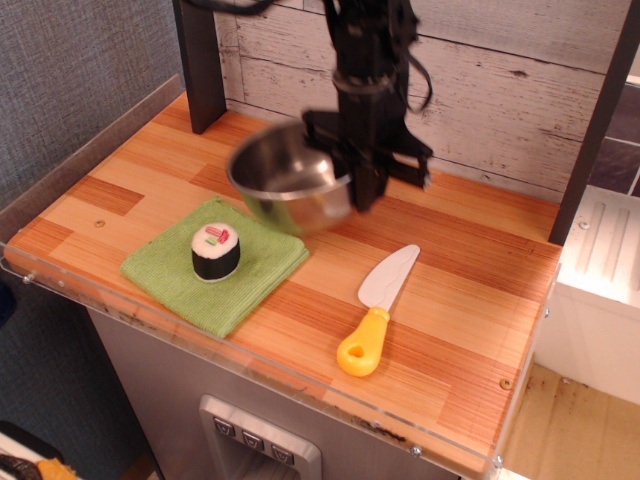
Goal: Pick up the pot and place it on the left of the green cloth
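The shiny steel pot (285,178) is held off the wooden table, blurred by motion, just behind the far right corner of the green cloth (180,272). My black gripper (357,188) comes down from above and is shut on the pot's right rim. The green cloth lies flat at the front left of the table. A small black sushi-roll toy (216,250) stands on it.
A toy knife with a yellow handle (375,312) lies on the table to the right of the cloth. A dark post (198,62) stands at the back left and another (592,130) at the back right. A clear raised lip (250,365) edges the table's front.
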### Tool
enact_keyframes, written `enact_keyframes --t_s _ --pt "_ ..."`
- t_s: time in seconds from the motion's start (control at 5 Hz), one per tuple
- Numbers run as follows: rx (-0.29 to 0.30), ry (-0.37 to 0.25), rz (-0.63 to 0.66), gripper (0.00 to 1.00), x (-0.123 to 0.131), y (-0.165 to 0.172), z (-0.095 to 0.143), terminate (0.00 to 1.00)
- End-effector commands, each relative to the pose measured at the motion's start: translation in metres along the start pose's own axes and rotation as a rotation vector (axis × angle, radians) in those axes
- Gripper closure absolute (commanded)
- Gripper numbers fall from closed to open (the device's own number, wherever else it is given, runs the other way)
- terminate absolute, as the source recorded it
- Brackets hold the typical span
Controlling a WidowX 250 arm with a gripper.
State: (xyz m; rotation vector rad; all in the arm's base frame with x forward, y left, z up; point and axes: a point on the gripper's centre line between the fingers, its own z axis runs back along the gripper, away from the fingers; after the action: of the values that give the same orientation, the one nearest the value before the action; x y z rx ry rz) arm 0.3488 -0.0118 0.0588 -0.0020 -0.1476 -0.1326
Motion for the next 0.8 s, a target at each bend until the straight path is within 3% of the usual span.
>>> enact_keyframes --t_s 0.0,0.2,0.4,0.6 --pt "0.024 -0.15 0.114 1.0 -0.031 0.065 0.083 0.0" --pt "0.026 -0.112 0.212 1.0 -0.074 0.105 0.081 0.0" --pt "0.058 -0.042 0.272 1.0 -0.106 0.134 0.06 0.0" --pt "0.085 -0.007 0.292 1.0 -0.112 0.15 0.043 0.0"
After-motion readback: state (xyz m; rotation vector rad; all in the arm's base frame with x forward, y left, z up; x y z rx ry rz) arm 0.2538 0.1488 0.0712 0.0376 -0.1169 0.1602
